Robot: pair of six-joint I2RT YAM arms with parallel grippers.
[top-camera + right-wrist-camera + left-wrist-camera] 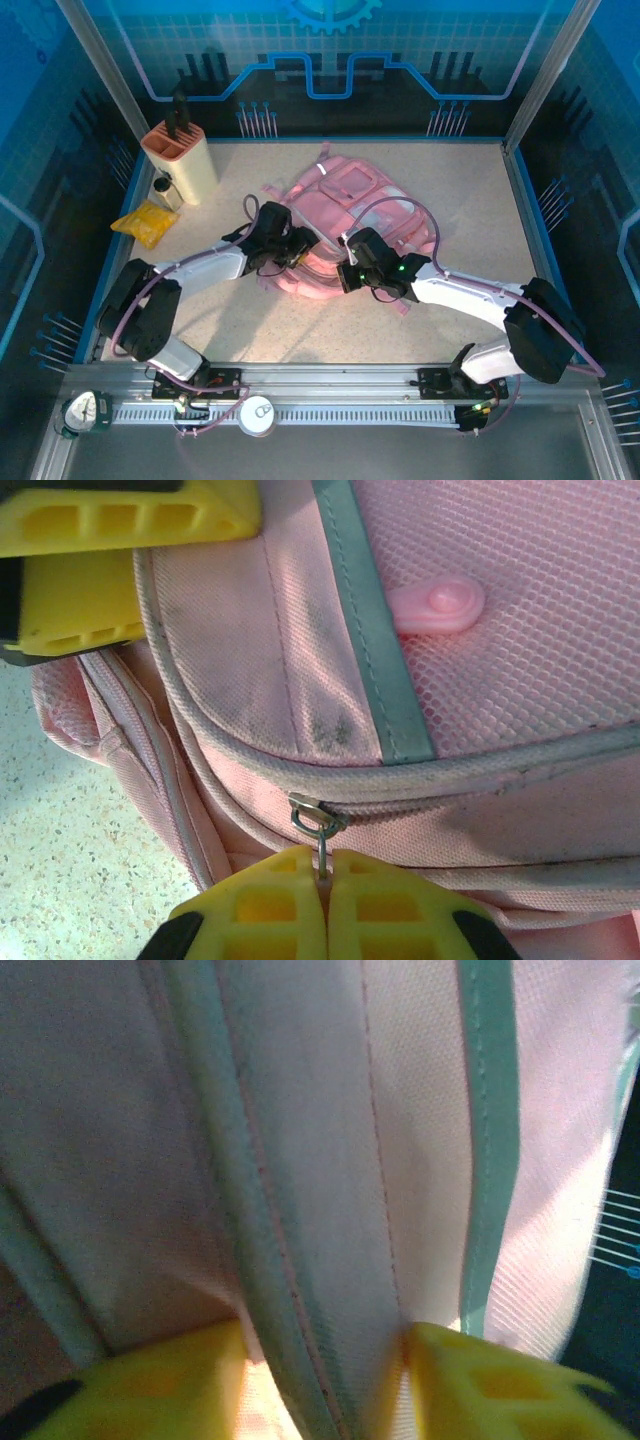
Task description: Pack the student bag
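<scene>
The speckled table (470, 310) carries the student bag (350, 205), which lies flat about mid-table. It is soft pink fabric with mesh panels, grey-green trim strips, piped seams and some dark scuffs on a front flap.

Both arms reach in over the bag's near edge and cover part of it in the overhead view. The left gripper (325, 1360) sits at the bag's near-left corner with its yellow fingers (160, 1385) spread apart. A stitched fold of the bag runs up between them. The right gripper (325, 872) sits at the bag's near edge, just beside the left one. Its fingers are pressed together, pinching the metal zipper pull (322, 848) that hangs from a slider on a curved front pocket.

Left of the bag and well apart from it stands a cream holder (188, 162) with a dark handle poking out. A small bottle (165, 190) stands just beside the holder, and a yellow packet (145, 222) lies near them. A pink rubber tab (438, 607) lies on the bag's mesh.
</scene>
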